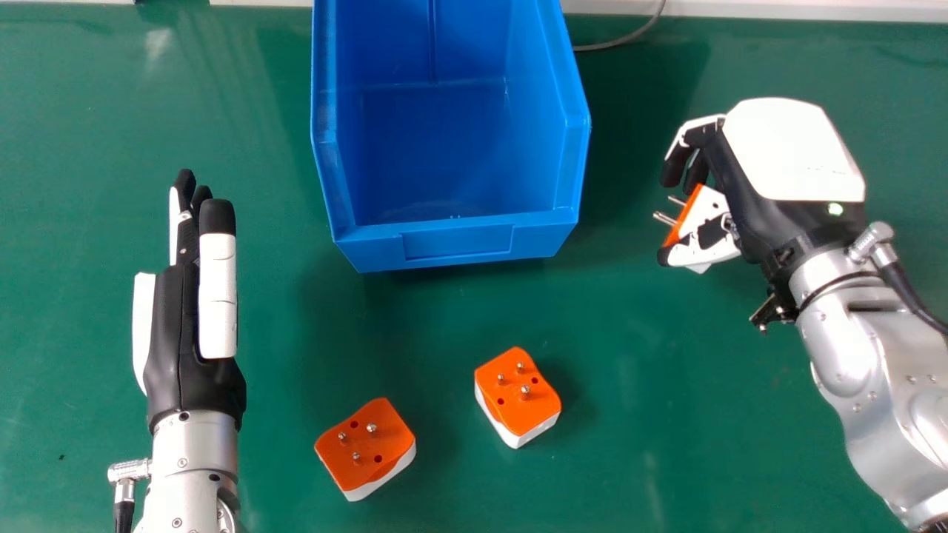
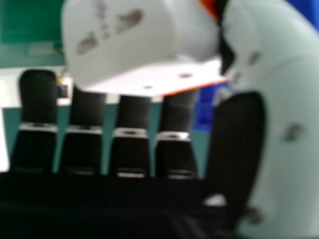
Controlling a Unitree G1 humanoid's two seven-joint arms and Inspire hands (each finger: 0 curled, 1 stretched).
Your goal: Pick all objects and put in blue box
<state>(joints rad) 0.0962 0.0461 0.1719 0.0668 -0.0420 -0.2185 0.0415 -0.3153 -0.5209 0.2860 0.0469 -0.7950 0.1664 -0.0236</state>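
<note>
Head view: A three-pin adapter (image 1: 711, 209) is grasped by the right hand (image 1: 792, 152), between thumb and curled fingers, at the right of the blue box (image 1: 459, 240) and well apart from its wall. Its orange face and pins are turned toward the box. Two more units are noted on the green table (image 1: 666, 444), pins up: the left plug (image 1: 355, 470) and the middle plug (image 1: 529, 414), both on the near side of the box, apart from each other. The left hand (image 1: 174, 326) is held at the left with fingers straight and nothing gripped. A grey cable (image 1: 622, 38) is seen behind the box at its right.

Right hand view: The white body of the held adapter is seen beside the thumb, above the fingers. Whether its far side is touched by the fingertips cannot be told.

Assessment: The step in hand is judged to be transfer of the first visible unit. The adapter is to be carried leftward, raised clear of the side wall, and released over the box floor. Snagging of the protruding pins on the rim is considered a risk. Two pickups are then left.
</note>
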